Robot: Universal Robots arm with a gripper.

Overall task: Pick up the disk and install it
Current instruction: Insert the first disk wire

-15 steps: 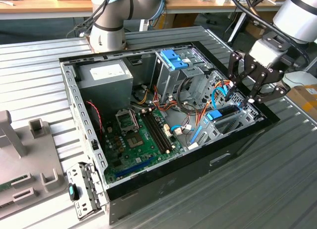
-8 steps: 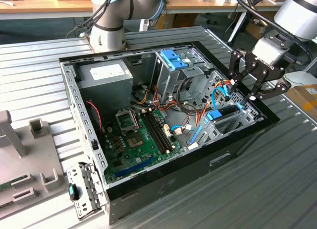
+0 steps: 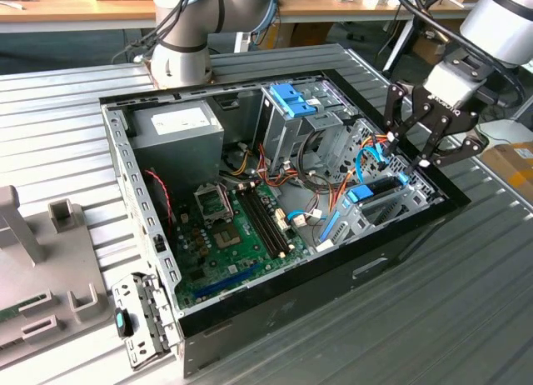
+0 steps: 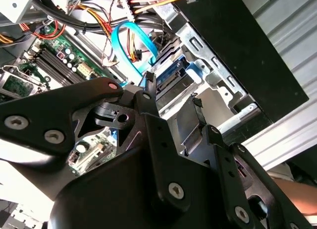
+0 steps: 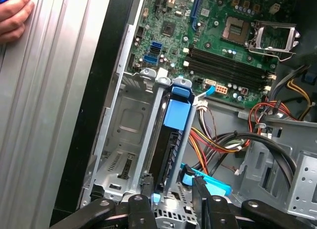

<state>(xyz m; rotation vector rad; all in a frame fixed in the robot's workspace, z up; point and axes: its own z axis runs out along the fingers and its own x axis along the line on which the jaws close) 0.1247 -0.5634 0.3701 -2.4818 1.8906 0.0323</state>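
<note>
Black claw (image 5: 171, 193) stands open astride the disk (image 5: 168, 147), upright in its drive bay (image 5: 124, 122); best centred, square to its long edges.

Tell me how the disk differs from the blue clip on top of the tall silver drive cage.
The disk is a dark slab with blue rails; the blue clip is blue all over. The disk sits low in a bay by the case's edge, near the gripper; the clip tops the drive cage, farther from it. Both carry bright blue plastic.
</note>
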